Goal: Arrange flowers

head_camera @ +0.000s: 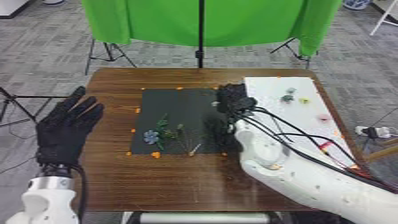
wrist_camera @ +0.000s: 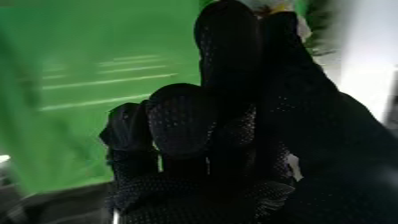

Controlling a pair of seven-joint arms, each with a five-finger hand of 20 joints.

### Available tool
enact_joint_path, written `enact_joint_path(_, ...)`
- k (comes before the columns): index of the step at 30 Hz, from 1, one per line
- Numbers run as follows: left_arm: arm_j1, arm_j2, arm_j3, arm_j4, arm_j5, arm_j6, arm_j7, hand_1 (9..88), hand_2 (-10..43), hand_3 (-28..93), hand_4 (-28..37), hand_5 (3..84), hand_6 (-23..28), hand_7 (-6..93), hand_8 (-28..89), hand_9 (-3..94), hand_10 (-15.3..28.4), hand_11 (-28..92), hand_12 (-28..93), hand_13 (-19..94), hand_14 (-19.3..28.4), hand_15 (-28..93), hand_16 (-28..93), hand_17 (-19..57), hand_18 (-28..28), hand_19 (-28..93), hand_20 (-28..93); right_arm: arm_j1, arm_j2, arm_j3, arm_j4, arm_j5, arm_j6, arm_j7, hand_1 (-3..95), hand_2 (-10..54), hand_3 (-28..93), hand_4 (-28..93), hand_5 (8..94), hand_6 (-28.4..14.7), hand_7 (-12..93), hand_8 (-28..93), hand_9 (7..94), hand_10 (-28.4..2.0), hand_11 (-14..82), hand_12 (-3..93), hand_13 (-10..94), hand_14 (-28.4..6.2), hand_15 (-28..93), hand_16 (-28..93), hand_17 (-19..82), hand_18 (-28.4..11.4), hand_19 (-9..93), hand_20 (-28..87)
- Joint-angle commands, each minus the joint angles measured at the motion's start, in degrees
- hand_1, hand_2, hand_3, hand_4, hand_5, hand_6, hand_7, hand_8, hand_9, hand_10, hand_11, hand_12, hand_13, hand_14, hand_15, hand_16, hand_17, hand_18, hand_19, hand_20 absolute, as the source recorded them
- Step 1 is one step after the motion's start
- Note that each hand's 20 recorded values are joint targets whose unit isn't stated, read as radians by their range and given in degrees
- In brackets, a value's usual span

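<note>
Now a pale flower (wrist_camera: pixel 276 6) is pinched in the right hand (head_camera: pixel 234 100), near the dark sheet (head_camera: pixel 173 106); the left hand (head_camera: pixel 64 131) is held open. It should be lowered gently, so the blue flower (head_camera: pixel 151 136) on that sheet isn't brushed.

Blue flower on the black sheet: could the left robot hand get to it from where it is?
Probably yes. The left robot hand is open at the table's left side, and only bare wood and orange bits seem to separate it from the blue flower.
</note>
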Motion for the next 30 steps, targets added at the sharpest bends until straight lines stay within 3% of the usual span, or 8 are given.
enact_joint_path(1,-8.7,3.25,3.16,1.74,1.42,-1.75,-2.21,23.6,7.3,80,-25.7,39.4,10.4,10.3,-9,34.1,19.6,24,10,24,26.2,47,-9,-10.3,24.0,53,13,12.8,-18.1,-10.1,6.4,2.9,-1.1,2.5,54.2,-9.5,69,-28,88.0,4.7,17,3,91.5,-6.7,26.4,34.4,73,-6.9,79,20,30,-21.4,93,52)
enact_joint_path(3,-9.9,4.1,3.72,2.04,1.44,-1.89,-1.82,23.7,7.3,80,-25.8,39.5,10.4,10.3,-9,34.2,19.7,24,10,24,26.2,47,-9,-10.3,24.0,53,13,15.0,-19.0,-13.1,7.5,4.9,-1.0,4.5,53.9,-9.5,69,-28,87.7,4.8,17,3,91.1,-6.9,27.5,34.0,72,-7.0,79,20,30,-21.4,93,51)
enact_joint_path(6,-11.9,3.97,4.46,2.57,1.75,-2.07,-2.61,23.7,7.3,80,-25.7,39.6,10.4,10.3,-9,34.1,19.7,24,10,24,26.2,47,-9,-10.3,24.1,53,13,16.8,-19.3,-15.8,8.4,5.7,-1.2,5.1,54.2,-9.5,68,-28,87.2,5.0,17,2,90.0,-7.1,30.3,32.6,72,-7.2,80,20,30,-21.3,93,51)
enact_joint_path(10,-12.8,4.9,5.06,2.88,1.32,-1.89,-1.93,23.7,7.3,80,-25.7,39.6,10.4,10.3,-9,34.3,19.7,24,10,24,26.2,47,-9,-10.2,24.1,53,14,18.8,-19.7,-18.6,8.9,6.8,-2.1,6.6,54.1,-9.5,67,-28,86.8,5.0,17,1,89.1,-7.3,32.1,32.0,72,-7.2,80,19,29,-21.3,93,50)
enact_joint_path(12,-14.1,4.05,5.36,3.36,1.87,-2.57,-3.11,23.7,7.3,80,-25.6,39.6,10.4,10.3,-9,34.3,19.7,24,10,24,26.2,47,-9,-10.2,24.1,53,14,17.7,-19.7,-16.6,9.1,5.8,-5.1,5.6,53.9,-9.5,66,-28,85.8,5.2,16,1,88.0,-7.5,34.5,30.4,71,-7.3,80,19,29,-21.3,93,50)
enact_joint_path(22,-14.1,4.69,6.08,3.61,1.54,-3.14,-1.91,23.7,7.2,81,-25.5,39.7,10.4,10.4,-9,34.3,19.7,24,10,24,26.3,47,-9,-10.3,24.0,53,13,16.7,-20.2,-16.2,8.5,5.9,-12.6,4.9,53.1,-9.5,59,-28,78.7,5.4,16,-2,82.0,-8.5,40.9,27.0,68,-7.9,81,19,26,-21.1,93,50)
enact_joint_path(26,-13.9,4.48,6.2,3.68,1.48,-3.36,-1.88,23.8,7.2,80,-25.6,39.7,10.5,10.3,-9,34.2,19.7,24,10,24,26.1,47,-9,-10.3,24.0,53,13,16.8,-20.2,-16.7,8.5,5.6,-12.1,5.4,49.9,-9.5,60,-28,75.2,5.5,16,-3,79.4,-9.5,44.8,23.3,66,-8.1,82,18,26,-21.1,92,51)
enact_joint_path(30,-14.5,4.05,6.97,4.16,1.38,-3.73,-2.46,23.9,7.3,80,-25.6,39.7,10.5,10.3,-9,34.3,19.6,24,10,24,26.1,47,-9,-10.3,24.0,53,13,18.5,-20.3,-18.9,8.8,7.0,-10.4,6.7,50.7,-9.5,58,-28,77.9,5.2,17,-3,79.7,-9.8,47.4,21.1,67,-8.2,82,17,25,-21.0,92,51)
